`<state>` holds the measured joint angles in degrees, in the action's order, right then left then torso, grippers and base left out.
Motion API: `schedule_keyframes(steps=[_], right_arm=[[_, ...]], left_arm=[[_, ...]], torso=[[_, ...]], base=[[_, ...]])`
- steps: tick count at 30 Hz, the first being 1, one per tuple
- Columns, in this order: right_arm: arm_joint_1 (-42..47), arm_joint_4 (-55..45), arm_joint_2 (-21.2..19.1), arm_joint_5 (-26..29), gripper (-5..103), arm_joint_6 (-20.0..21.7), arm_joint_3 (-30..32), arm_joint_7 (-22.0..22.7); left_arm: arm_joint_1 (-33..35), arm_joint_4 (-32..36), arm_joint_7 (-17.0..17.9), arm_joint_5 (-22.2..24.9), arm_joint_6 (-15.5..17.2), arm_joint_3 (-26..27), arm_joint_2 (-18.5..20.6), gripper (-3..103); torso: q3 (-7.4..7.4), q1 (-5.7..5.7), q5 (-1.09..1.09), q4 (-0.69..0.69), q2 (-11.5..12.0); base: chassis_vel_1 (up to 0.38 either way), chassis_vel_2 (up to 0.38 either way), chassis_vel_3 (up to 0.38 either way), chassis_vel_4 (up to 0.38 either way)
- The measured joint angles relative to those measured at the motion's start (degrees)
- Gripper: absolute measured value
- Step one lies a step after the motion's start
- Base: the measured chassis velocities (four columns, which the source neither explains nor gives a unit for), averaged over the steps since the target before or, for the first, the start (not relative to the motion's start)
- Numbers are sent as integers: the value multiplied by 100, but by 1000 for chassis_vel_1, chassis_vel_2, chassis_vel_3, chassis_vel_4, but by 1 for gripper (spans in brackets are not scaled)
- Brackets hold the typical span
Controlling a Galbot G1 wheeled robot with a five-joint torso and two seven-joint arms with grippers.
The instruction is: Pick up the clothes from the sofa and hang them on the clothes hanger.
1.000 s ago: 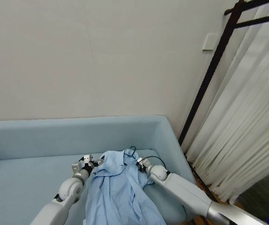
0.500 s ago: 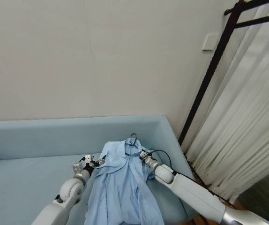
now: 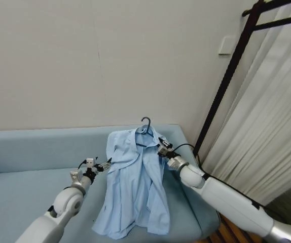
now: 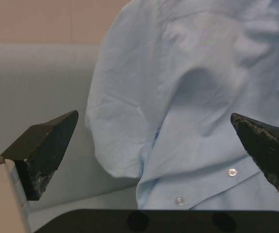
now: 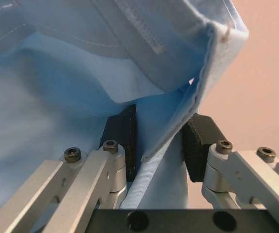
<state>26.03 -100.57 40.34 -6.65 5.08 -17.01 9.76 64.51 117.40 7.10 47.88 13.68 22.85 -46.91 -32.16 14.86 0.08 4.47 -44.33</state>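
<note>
Shirt (image 3: 135, 187) raised higher (on hanger (image 3: 145, 123)), right jaws clamped

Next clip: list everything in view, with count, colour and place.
shirt: 1, light blue, hanging before the sofa back
hanger: 1, black, hook above the collar
sofa: 1, light blue, against the wall
clothes rack: 1, dark, right of the sofa
curtain: 1, white, far right
wall plate: 1, white, upper right
left gripper: open, beside the shirt's sleeve
right gripper: shut on the shirt near the collar
</note>
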Motion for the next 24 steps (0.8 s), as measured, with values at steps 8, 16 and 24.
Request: schedule_keyframes(steps=[8,16,24], right_arm=[[-548,302,-166,-692,24,-1166,10,372],[-873,655,-277,-1304,24,-2260,-7,827],[-756,863,-266,-1715,24,-2836,76,1201]], left_arm=[[-76,1009,-545,829,12,788,1087,100],[-301,1177,-917,1948,178,1827,2242,100],[-367,663,-1663,2509,353,2232,2774,100]], torso=[[0,0,1,-2,0],[0,0,1,0,0],[0,0,2,1,0]], base=[[0,0,0,0],[0,0,0,0],[0,0,0,0]])
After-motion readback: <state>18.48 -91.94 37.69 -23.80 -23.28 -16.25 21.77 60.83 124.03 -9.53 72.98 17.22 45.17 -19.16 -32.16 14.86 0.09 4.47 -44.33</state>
